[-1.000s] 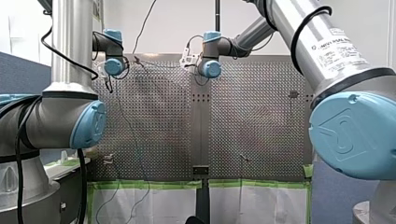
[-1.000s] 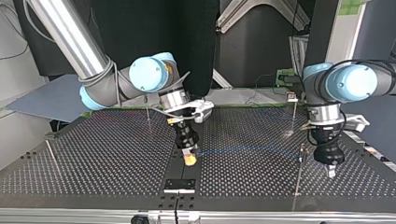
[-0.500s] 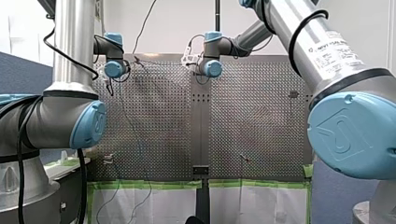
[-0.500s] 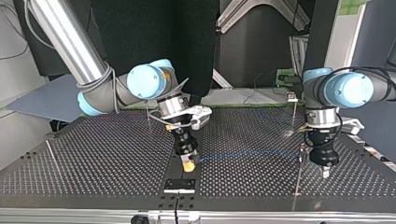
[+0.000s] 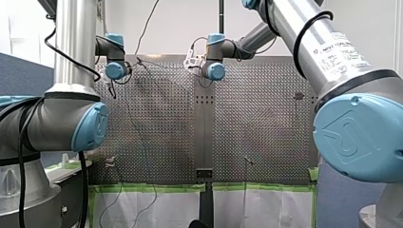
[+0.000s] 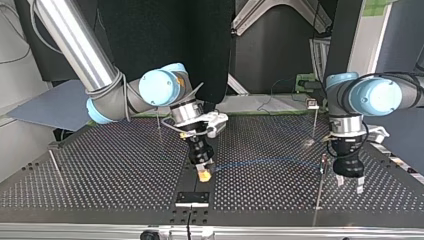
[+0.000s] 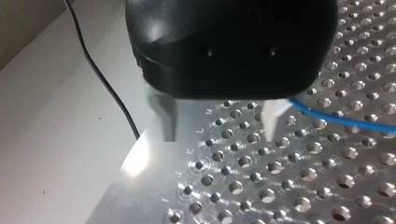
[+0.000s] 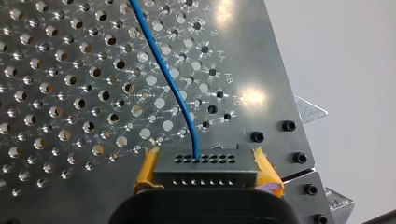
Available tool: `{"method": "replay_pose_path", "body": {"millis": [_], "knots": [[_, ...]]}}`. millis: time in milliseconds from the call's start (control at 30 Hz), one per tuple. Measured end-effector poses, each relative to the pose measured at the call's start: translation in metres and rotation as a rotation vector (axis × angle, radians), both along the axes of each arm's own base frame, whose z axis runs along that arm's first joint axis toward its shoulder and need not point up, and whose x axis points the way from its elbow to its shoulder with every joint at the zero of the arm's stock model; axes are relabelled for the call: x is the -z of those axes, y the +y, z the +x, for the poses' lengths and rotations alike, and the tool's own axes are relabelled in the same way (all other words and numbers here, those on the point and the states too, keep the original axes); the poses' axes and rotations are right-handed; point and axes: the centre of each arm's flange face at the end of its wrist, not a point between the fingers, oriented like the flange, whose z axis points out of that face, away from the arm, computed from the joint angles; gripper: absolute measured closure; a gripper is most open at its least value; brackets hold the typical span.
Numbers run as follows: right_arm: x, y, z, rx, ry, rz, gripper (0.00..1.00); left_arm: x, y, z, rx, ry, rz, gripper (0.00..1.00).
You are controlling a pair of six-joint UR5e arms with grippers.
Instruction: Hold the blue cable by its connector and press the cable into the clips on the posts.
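In the right wrist view my right gripper [image 8: 207, 176] is shut, its yellow pads [image 8: 145, 170] clamped on the grey connector [image 8: 205, 163]. The blue cable [image 8: 164, 70] leaves the connector and runs ahead over the perforated plate. In the top view this gripper [image 6: 202, 173] hangs low near the table's middle. From there the cable [image 6: 265, 162] stretches toward a thin post [image 6: 322, 167] at the view's right. Just beyond that post, my left gripper [image 6: 349, 184] points down with its fingers apart. In the left wrist view my left gripper [image 7: 220, 135] is open and holds nothing, the cable [image 7: 336, 119] passing beside it.
More thin posts stand on the perforated table [image 6: 100, 175]: one [image 6: 158, 120] behind my right arm, one [image 6: 315, 120] behind my left arm, one [image 6: 55, 167] at the top view's left. A black plate [image 6: 192, 198] lies at the near edge. A black wire [image 7: 102, 79] runs past the table edge.
My left gripper's fingers have spread apart from shut, and it sits slightly lower. My right gripper shifted a little but keeps hold of the connector.
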Motion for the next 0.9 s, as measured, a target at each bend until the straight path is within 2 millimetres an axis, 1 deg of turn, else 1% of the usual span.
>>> {"method": "replay_pose_path", "body": {"millis": [267, 500, 733, 900], "knots": [[0.001, 0.000, 0.000, 0.000, 0.006, 0.005, 1.00, 0.006, 0.007, -0.005, -0.024, 0.047, -0.077, 0.00], [0.001, -0.002, -0.002, 0.004, 0.007, 0.006, 1.00, 0.011, 0.000, -0.012, 0.020, 0.094, -0.129, 0.00], [0.001, -0.002, -0.002, 0.004, 0.008, 0.006, 1.00, 0.014, -0.006, -0.031, 0.069, 0.144, -0.156, 0.00], [0.001, -0.001, -0.002, 0.003, 0.008, 0.006, 1.00, 0.017, -0.014, -0.052, 0.109, 0.187, -0.163, 0.00]]}}
